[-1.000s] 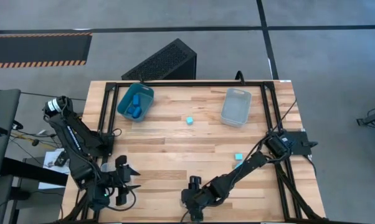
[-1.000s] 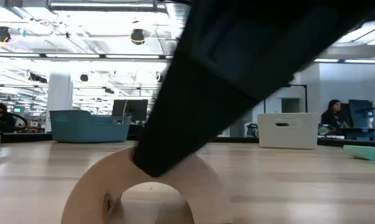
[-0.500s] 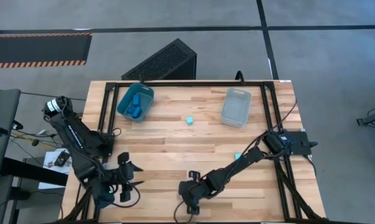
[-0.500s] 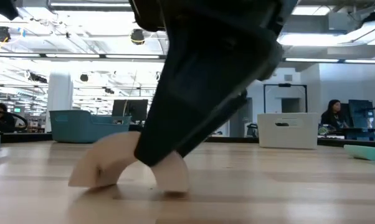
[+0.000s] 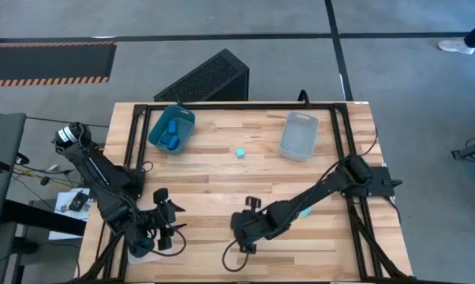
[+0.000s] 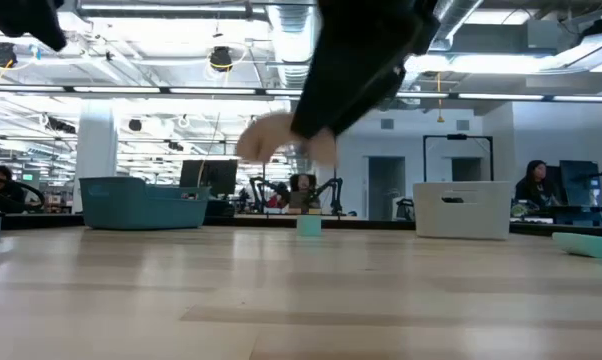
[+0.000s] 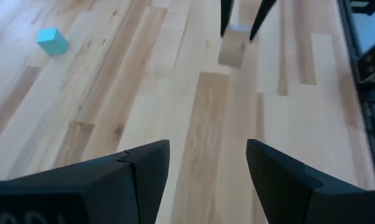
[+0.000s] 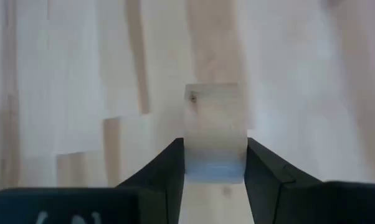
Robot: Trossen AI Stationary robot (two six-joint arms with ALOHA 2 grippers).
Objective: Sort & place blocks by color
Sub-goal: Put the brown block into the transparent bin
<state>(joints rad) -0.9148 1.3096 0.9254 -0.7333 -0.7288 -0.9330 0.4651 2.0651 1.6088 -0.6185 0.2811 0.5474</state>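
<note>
Claw on your right arm now grips the tan wooden arch block and has lifted it clear of the surface; a second ago that block stood on the wood under open fingers, so the pick is done and you can judge the carry to a bin as the next step. From the low view the block hangs in the air below the dark arm. Your right arm reaches low and far across the near side, wrist near the middle. Your left claw waits at the near left corner, fingers apart and empty. One turquoise block sits between the teal bin and the clear bin.
</note>
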